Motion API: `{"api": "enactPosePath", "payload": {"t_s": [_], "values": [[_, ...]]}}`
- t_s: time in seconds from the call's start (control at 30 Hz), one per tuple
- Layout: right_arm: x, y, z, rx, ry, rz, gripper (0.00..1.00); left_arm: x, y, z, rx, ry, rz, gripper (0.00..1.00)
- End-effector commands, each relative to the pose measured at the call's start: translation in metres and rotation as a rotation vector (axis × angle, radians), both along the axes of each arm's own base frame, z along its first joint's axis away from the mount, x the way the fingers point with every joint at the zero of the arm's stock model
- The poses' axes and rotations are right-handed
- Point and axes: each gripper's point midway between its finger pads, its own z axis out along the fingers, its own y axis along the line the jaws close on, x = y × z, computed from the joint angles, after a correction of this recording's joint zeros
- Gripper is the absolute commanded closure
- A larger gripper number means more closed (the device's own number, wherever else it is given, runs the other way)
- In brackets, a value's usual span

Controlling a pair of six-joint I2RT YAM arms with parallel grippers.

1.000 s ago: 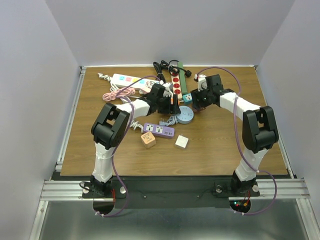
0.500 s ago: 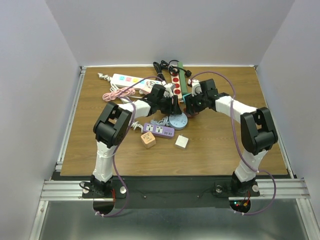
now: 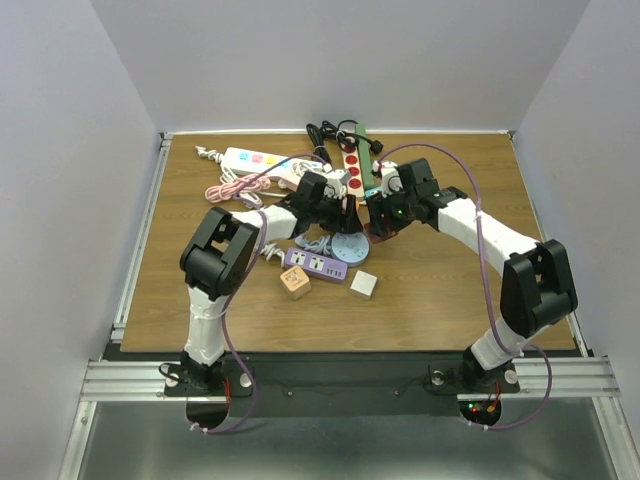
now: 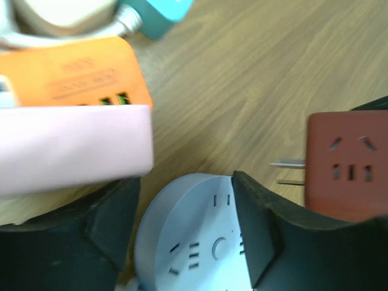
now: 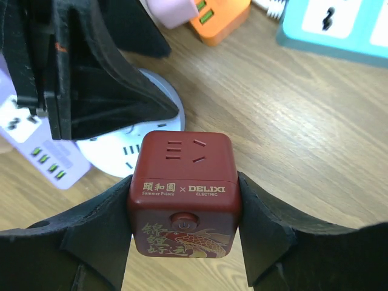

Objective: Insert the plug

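My right gripper (image 5: 183,182) is shut on a dark red cube plug adapter (image 5: 185,197) with a carp picture and holds it above the wood. Its two metal prongs (image 4: 288,163) stick out to the left in the left wrist view, towards a round pale blue socket (image 4: 194,242). My left gripper (image 4: 185,185) is open just above that round socket, which is tilted, with its slots showing. In the top view the left gripper (image 3: 335,215) and the right gripper (image 3: 380,215) are close together, with the round socket (image 3: 345,247) just below them.
A purple power strip (image 3: 315,266), an orange cube (image 3: 295,281) and a white cube (image 3: 363,284) lie in front. Behind are a white strip (image 3: 255,160), a red strip (image 3: 352,170), a pink cable (image 3: 228,188) and black cables (image 3: 330,132). An orange socket block (image 4: 79,73) lies close by.
My right gripper has moved left with the red cube, close to the left gripper. The round socket has shifted down and left.
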Motion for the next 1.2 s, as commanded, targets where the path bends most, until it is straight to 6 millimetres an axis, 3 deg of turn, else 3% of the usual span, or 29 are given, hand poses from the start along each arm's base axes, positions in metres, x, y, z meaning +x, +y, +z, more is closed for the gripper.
{"api": "enactPosePath", "payload": {"t_s": [0.0, 0.17, 0.37, 1.17], "values": [[-0.002, 0.012, 0.045, 0.044, -0.059, 0.044, 1.00, 0.021, 0.021, 0.064, -0.006, -0.180, 0.089, 0.21], [-0.018, 0.032, 0.029, 0.024, 0.015, 0.126, 1.00, 0.012, 0.033, 0.054, 0.045, -0.144, 0.107, 0.17], [-0.031, 0.045, 0.024, -0.003, 0.051, 0.181, 1.00, 0.000, 0.044, 0.029, 0.104, -0.102, 0.104, 0.27], [-0.028, 0.043, -0.002, -0.099, 0.059, 0.206, 1.00, -0.011, 0.033, 0.015, 0.096, -0.061, 0.028, 0.34]]}}
